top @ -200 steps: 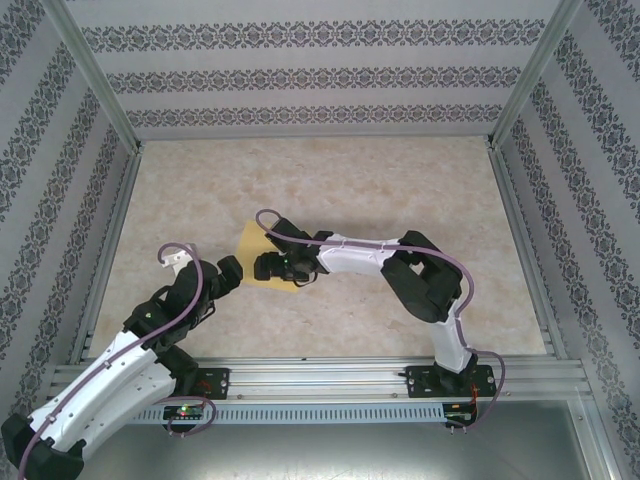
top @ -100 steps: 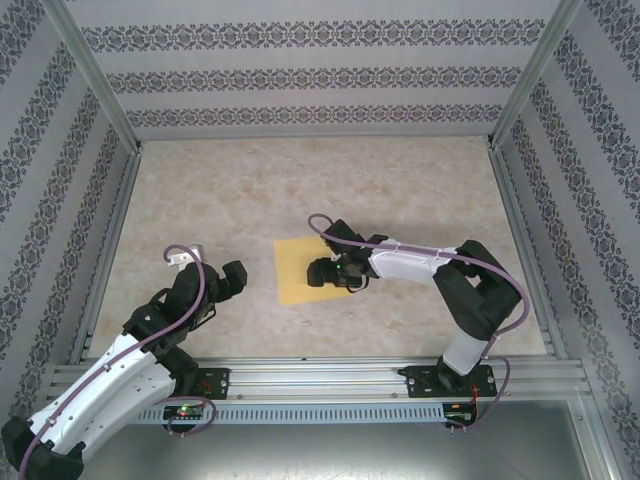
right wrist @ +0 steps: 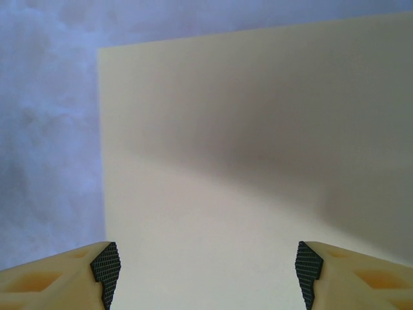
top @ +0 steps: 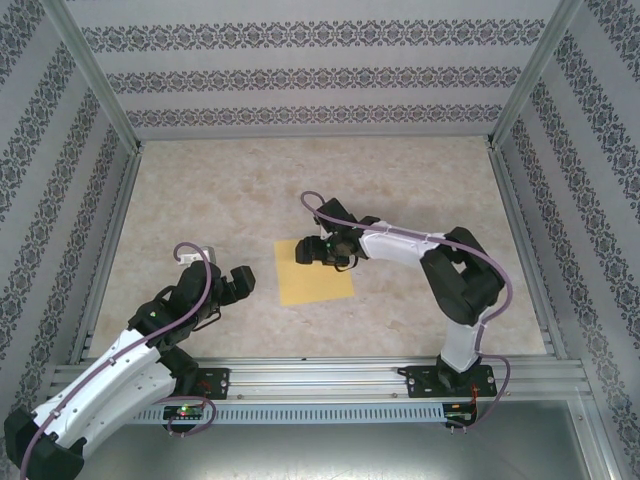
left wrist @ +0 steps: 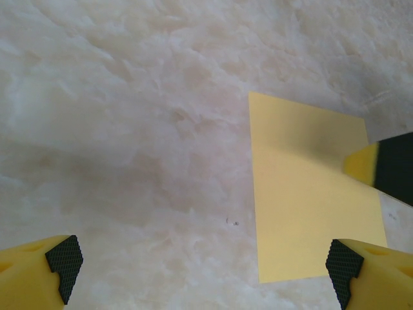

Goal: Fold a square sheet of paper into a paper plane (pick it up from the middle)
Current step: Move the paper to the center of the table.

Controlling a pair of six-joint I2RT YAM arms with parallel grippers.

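The square sheet of paper (top: 318, 278) is plain yellow and lies flat on the marble table, with no crease showing. My right gripper (top: 305, 250) hovers over its far left corner, open, with the sheet (right wrist: 258, 129) spread below the fingertips (right wrist: 107, 271) and nothing between them. My left gripper (top: 240, 283) sits to the left of the sheet, wide open over bare table. In the left wrist view the sheet (left wrist: 310, 194) lies ahead to the right, and my left gripper (left wrist: 203, 265) holds nothing. A yellow finger (left wrist: 361, 165) of the right gripper reaches in over the sheet's right side.
The marble table (top: 400, 180) is boxed in by patterned walls (top: 320, 75) with metal posts. An aluminium rail (top: 320, 375) carrying both arm bases runs along the near edge. The right arm's elbow (top: 460, 275) sits right of the sheet.
The sheet slid right and turned square under the right gripper, which then moved back toward its far left corner, jaws narrowing slightly. The left gripper edged right.
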